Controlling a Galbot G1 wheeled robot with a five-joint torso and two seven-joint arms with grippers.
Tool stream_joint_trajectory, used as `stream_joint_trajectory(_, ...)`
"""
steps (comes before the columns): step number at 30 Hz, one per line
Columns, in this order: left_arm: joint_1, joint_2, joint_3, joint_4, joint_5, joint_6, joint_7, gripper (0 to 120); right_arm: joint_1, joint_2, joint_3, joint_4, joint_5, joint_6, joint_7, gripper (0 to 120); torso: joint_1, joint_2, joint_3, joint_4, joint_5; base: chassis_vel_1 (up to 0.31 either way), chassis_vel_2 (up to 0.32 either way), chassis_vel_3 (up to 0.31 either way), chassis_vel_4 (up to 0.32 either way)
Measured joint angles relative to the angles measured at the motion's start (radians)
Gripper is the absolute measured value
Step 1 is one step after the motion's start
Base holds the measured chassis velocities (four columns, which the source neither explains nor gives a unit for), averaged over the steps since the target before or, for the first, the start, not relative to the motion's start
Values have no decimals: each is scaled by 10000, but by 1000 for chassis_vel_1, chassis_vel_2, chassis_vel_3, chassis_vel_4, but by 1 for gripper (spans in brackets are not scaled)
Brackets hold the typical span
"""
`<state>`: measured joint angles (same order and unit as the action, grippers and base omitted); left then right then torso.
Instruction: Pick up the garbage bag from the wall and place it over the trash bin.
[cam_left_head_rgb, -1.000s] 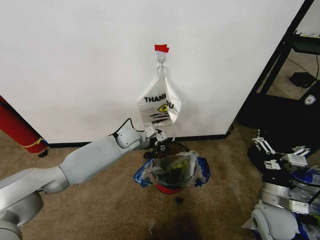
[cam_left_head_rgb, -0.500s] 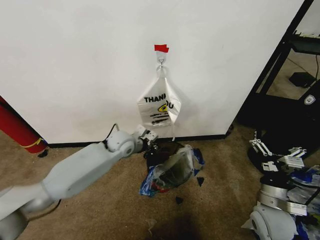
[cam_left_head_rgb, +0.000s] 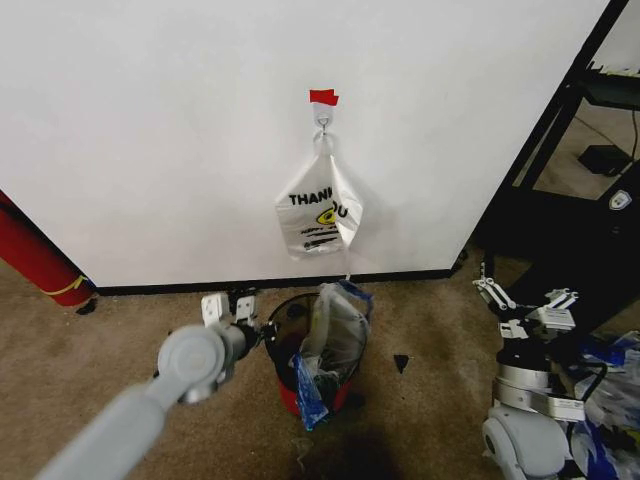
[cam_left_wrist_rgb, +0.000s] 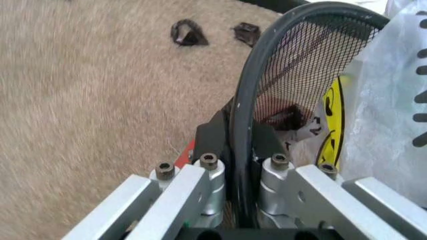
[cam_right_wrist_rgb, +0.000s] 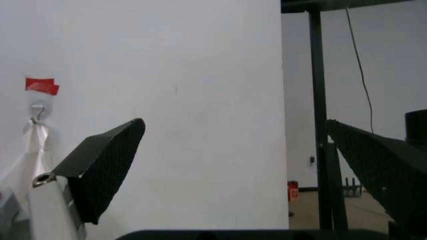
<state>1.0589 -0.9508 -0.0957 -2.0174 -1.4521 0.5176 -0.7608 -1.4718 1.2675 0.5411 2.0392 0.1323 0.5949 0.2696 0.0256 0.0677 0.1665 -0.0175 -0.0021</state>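
Wall (cam_left_head_rgb: 150, 130): plain white, black baseboard, filling the far side. Red tape mark (cam_left_head_rgb: 323, 97) above a small hook (cam_left_head_rgb: 323, 121); an opaque white "THANK YOU" bag (cam_left_head_rgb: 318, 212) hangs from the hook, just above the bin.

Carpet (cam_left_head_rgb: 130, 320): tan floor. Open room to the left of the bin as far as a red cylinder (cam_left_head_rgb: 35, 255) at the far left; a dark rack (cam_left_head_rgb: 560, 150) closes the right side. A small dark scrap (cam_left_head_rgb: 400, 362) lies just right of the bin.

Trash bin (cam_left_head_rgb: 290, 345): black wire mesh, red base, standing upright near the baseboard. One second ago it stood in about the same place with its mouth mostly covered by the bag.

Garbage bag (cam_left_head_rgb: 335, 325): see-through plastic with blue strips, draped over the bin's right rim and partly inside; a blue end hangs down the near side. Previously it was spread wide across the mouth.

Left gripper (cam_left_wrist_rgb: 239, 150): pinching the bin's left rim between its pads; it has drawn nearer since.

Right gripper (cam_left_head_rgb: 520, 298): spread, raised at near right.
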Motion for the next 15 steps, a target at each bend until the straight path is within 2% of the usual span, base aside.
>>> stream_joint_trajectory(5, 858, -1186, -68, 14, 1322, -945, 370, 3, 11, 44, -69, 5, -198, -66, -44, 100, 0, 0, 0, -2, 0, 0, 0, 0, 0)
stream_joint_trajectory(6, 858, -1186, -68, 14, 1322, -945, 370, 3, 11, 44, -69, 5, -198, -66, -44, 100, 0, 0, 0, -2, 0, 0, 0, 0, 0)
stream_joint_trajectory(12, 1803, -2221, 172, -70, 3756, -2149, 1679, 3, -135, 59, -47, 40, -324, -68, -47, 100, 0, 0, 1, 2, 4, 0, 0, 0, 0)
stream_joint_trajectory(15, 1978, -2539, 313, 113, 4494, -2340, 1814, 3, -175, 62, -41, 36, -346, -54, -47, 100, 0, 0, 0, -1, 3, 0, 0, 0, 0)
